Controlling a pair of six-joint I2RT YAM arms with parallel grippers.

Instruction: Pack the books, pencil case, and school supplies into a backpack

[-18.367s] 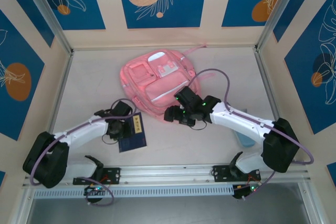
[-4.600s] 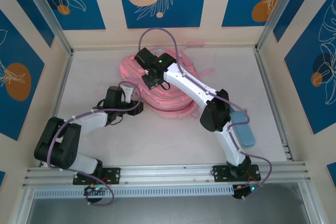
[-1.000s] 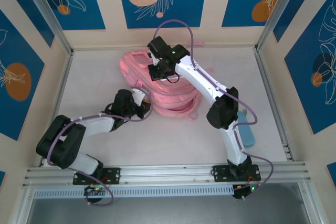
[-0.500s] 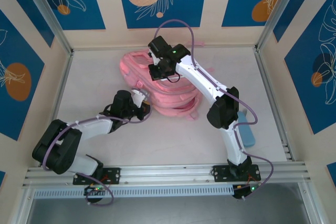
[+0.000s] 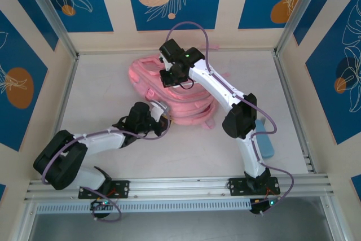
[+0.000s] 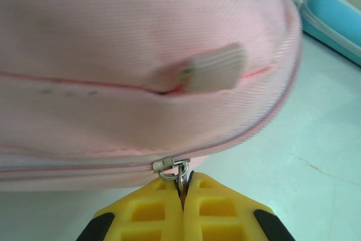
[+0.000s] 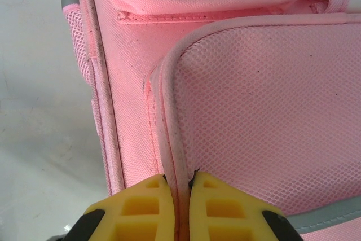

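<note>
Left of centre in the top view, the left hand (image 5: 160,118) is pinched shut on the zip pull (image 6: 172,166) at the near edge of the backpack (image 5: 189,108). The backpack lies just up and right of it on the tabletop (image 5: 101,94), and its zip seam runs sideways, so the pull likely follows that line. The right hand (image 5: 172,76) is clamped on the seam of a pocket on the bag. The pencil case (image 5: 265,144) lies well apart, lower right.

The left arm stretches low and rightward, left gripper (image 6: 182,189) pinched tight on a zip pull (image 6: 178,169). The right arm reaches far forward, elbow raised, right gripper (image 7: 181,183) clamped on a backpack (image 7: 254,111) seam.
</note>
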